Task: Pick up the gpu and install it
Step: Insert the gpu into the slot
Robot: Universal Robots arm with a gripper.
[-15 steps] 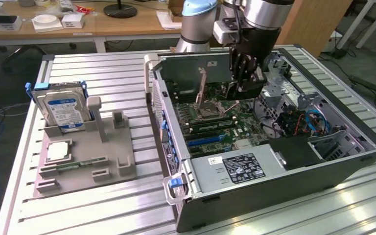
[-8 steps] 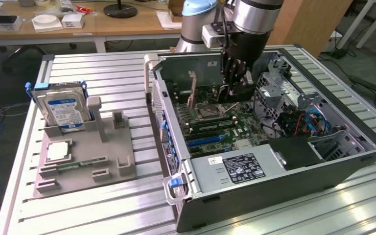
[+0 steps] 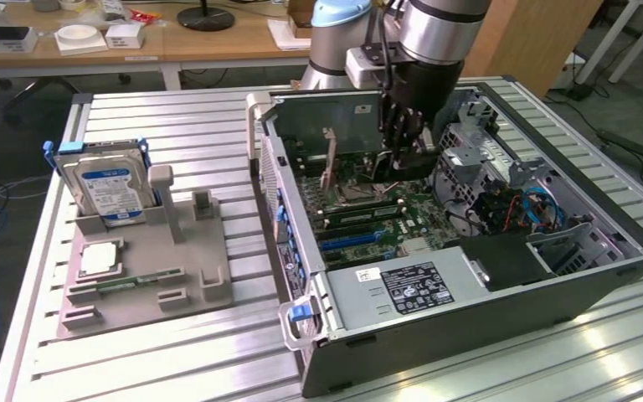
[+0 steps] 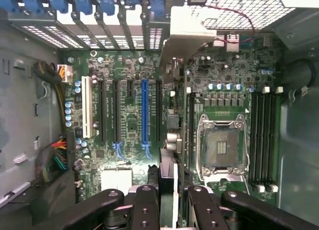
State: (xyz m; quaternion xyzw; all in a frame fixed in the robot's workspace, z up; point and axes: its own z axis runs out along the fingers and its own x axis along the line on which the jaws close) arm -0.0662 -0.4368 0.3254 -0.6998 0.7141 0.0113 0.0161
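Aluminium table (image 3: 165, 117) under open computer case (image 3: 467, 335), jaws tight on gpu (image 4: 174, 125), desk (image 3: 227, 43) behind.

exterior view high, angled down over table (image 3: 154, 352) and open pc case (image 3: 489, 322); wrist view close above motherboard (image 4: 130, 125), shared

I see gripper (image 4: 172, 197) clamped on gpu (image 4: 192, 26), card edge-on above board (image 4: 124, 125), between blue slot (image 4: 144, 110) and CPU socket (image 4: 222, 146).
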